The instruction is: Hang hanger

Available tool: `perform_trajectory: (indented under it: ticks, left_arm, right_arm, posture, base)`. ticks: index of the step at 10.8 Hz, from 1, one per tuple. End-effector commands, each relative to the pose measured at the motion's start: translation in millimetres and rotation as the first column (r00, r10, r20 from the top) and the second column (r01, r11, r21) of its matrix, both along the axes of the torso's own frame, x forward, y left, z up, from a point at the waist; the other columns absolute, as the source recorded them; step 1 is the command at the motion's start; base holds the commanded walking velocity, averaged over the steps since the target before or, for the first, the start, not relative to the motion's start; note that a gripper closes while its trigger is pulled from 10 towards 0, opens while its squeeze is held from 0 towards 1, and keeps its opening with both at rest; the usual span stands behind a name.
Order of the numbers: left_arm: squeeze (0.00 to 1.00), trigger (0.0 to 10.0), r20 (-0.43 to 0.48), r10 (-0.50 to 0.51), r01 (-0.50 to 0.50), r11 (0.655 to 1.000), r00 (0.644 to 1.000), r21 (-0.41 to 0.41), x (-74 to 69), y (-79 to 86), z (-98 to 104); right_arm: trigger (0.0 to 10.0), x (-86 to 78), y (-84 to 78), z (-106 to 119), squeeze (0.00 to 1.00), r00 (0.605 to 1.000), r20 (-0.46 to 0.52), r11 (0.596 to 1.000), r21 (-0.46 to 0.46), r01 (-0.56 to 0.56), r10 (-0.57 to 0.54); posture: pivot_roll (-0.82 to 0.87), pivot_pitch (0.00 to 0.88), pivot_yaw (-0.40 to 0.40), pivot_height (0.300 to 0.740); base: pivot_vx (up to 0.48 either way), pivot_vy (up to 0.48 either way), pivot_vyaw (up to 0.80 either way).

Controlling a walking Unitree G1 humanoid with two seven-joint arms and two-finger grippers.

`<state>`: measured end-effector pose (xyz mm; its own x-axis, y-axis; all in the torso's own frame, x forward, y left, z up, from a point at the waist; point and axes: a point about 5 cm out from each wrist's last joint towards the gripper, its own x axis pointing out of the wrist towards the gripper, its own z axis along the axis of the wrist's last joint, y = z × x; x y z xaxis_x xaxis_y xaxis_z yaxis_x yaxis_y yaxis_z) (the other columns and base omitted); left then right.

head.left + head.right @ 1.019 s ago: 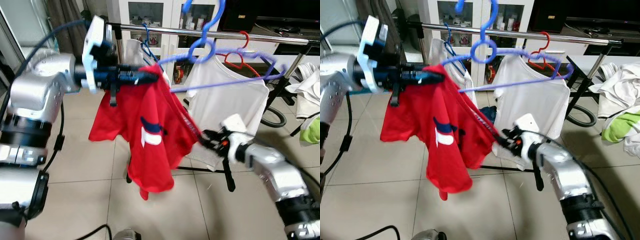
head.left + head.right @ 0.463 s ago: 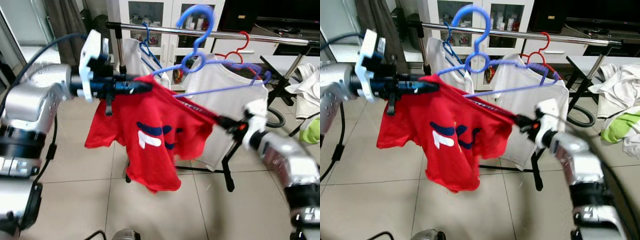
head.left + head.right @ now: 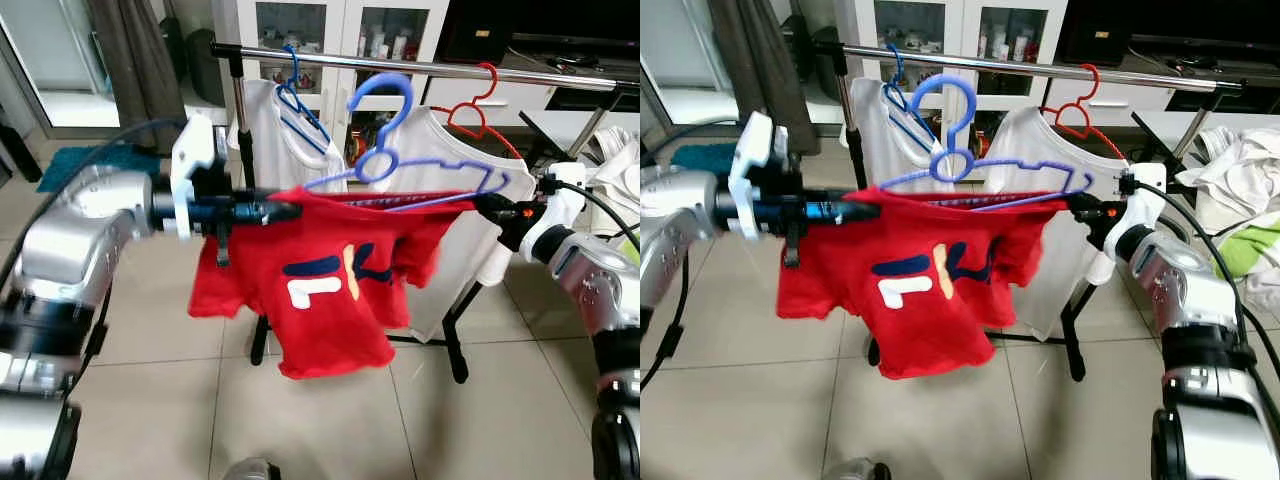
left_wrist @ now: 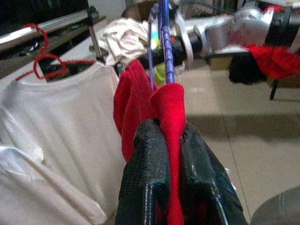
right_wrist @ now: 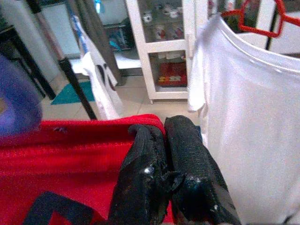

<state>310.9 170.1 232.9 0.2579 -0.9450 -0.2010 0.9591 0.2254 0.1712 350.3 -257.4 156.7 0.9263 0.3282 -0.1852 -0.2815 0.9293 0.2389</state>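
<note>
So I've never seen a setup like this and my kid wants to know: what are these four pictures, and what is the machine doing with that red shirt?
It is a humanoid robot with two silver arms, each ending in a tool of two black fingers. The two wide pictures come from cameras in its head, looking forward and down. The other two come from cameras on its wrists, looking along each tool's fingers.

The left tool pinches one side of the red shirt's collar, and the right tool pinches the other, so the shirt is stretched between them. A blue hanger is only partly in the shirt's neck, and its hook is up in the air, not yet over the metal rail.

On that rail hang a white shirt on a red hanger and another white shirt. The floor is tiled.
</note>
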Motion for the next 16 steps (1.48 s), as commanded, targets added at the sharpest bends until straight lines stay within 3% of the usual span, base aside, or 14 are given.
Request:
perform_trajectory:
  ticks: [1,4,5,8,10,11,12,13,16]
  left_arm:
    - [0.0,0.0,0.05,0.095,-0.097,0.995,0.994,0.039,-1.6,25.0,7]
    - [0.0,0.0,0.062,0.188,-0.195,0.972,0.98,0.131,-6.9,40.8,-7]
    - [0.0,0.0,0.077,0.214,-0.225,0.952,0.974,0.207,-9.6,47.6,-13]
    - [0.0,0.0,0.128,0.262,-0.29,0.903,0.957,0.318,-7.9,50.4,-24]
    - [0.0,0.0,0.197,0.369,-0.417,0.821,0.909,0.389,3.8,57.9,-26]
    - [0.0,0.0,0.218,0.405,-0.459,0.806,0.888,0.373,10.1,55.6,-25]
    - [0.0,0.0,0.211,0.382,-0.436,0.815,0.9,0.383,9.9,51.5,-27]
    - [0.0,0.0,0.185,0.338,-0.384,0.837,0.923,0.39,10.2,39.2,-34]
    - [0.0,0.0,0.202,0.314,-0.366,0.871,0.928,0.328,24.2,15.5,-35]
  right_arm:
    - [0.0,-18.2,-72.4,5,0.0,0.937,-0.032,0.936,-0.069,0.345,-0.347]
    - [0.0,-21.4,-93.7,14,0.0,0.905,-0.014,0.902,-0.086,0.422,-0.425]
    - [0.0,-21.0,-96.9,18,0.0,0.903,0.0,0.899,-0.086,0.429,-0.43]
    - [0.0,-15.9,-96.6,30,0.0,0.899,0.06,0.896,-0.069,0.438,-0.435]
    - [0.0,-11.2,-87.9,35,0.0,0.913,0.09,0.913,-0.064,0.403,-0.397]
    - [0.0,-8.5,-80.2,36,0.0,0.929,0.107,0.927,-0.092,0.365,-0.355]
    - [0.0,-7.2,-75.6,36,0.0,0.936,0.111,0.934,-0.097,0.345,-0.334]
    - [0.0,-3.6,-58.6,39,0.0,0.958,0.129,0.957,-0.106,0.27,-0.256]
    - [0.0,-6.6,-14.4,49,0.0,0.985,0.149,0.982,-0.154,0.108,-0.085]
  posture:
    - [-0.06,0.0,-0.031,0.74]
    - [-0.06,0.0,-0.029,0.74]
    - [-0.05,0.0,-0.03,0.74]
    - [-0.05,0.0,-0.03,0.74]
    - [-0.05,0.0,-0.021,0.74]
    - [-0.05,0.0,-0.02,0.74]
    - [-0.05,0.0,-0.021,0.74]
    - [-0.05,0.0,-0.018,0.74]
    - [-0.05,0.0,-0.01,0.74]
  base:
    - [0.0,0.0,0.0]
    - [0.0,0.0,0.0]
    - [0.0,0.0,0.0]
    - [0.0,0.0,0.0]
    - [0.0,0.0,0.0]
    - [0.0,0.0,0.0]
    - [0.0,0.0,0.0]
    - [0.0,0.0,0.0]
    - [0.0,0.0,0.0]
